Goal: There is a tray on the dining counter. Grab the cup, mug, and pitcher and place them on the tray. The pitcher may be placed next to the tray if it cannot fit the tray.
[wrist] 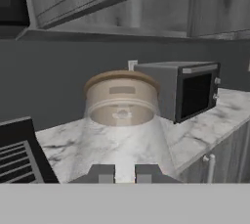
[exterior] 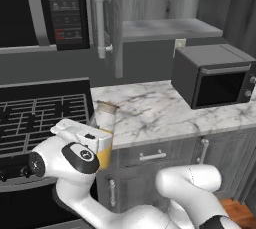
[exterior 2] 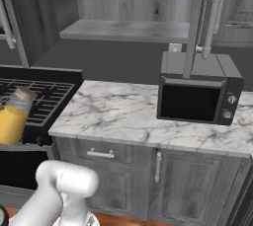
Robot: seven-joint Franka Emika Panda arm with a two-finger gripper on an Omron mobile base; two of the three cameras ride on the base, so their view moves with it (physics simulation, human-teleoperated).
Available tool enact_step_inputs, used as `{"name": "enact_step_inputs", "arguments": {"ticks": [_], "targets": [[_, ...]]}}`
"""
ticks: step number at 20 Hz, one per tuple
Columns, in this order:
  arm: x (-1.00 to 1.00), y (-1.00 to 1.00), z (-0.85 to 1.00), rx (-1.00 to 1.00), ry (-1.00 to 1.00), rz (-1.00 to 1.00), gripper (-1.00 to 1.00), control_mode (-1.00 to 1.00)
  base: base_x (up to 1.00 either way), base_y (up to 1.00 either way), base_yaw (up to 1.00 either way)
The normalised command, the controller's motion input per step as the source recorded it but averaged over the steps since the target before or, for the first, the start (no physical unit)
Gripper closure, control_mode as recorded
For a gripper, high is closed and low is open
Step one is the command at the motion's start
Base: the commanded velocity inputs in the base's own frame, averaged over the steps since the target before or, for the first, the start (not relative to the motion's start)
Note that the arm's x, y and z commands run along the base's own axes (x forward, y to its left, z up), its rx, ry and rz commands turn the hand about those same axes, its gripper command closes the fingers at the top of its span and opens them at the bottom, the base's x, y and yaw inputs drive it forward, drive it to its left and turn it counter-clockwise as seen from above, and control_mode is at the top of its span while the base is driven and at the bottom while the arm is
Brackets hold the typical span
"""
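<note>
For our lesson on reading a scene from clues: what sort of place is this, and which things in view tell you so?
A simulated kitchen, most likely a home one. A gas stove with black grates sits beside a marble counter, a toaster oven stands on that counter, and grey wood cabinets run below it.

White marble countertop [exterior 2: 118,109] with grey veins, beside the stove [exterior 2: 44,99], carries a dark microwave [exterior 2: 197,94] at its right end.
</note>
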Motion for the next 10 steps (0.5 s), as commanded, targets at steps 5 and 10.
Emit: {"name": "enact_step_inputs", "arguments": {"ticks": [5, 10], "targets": [[-0.37, 0.09, 0.41, -0.03, -0.1, 0.22, 1.0, -1.0, 0.0, 0.0, 0.0], [-0.43, 0.0, 0.22, -0.03, -0.05, 0.27, 1.0, -1.0, 0.0, 0.0, 0.0]]}}
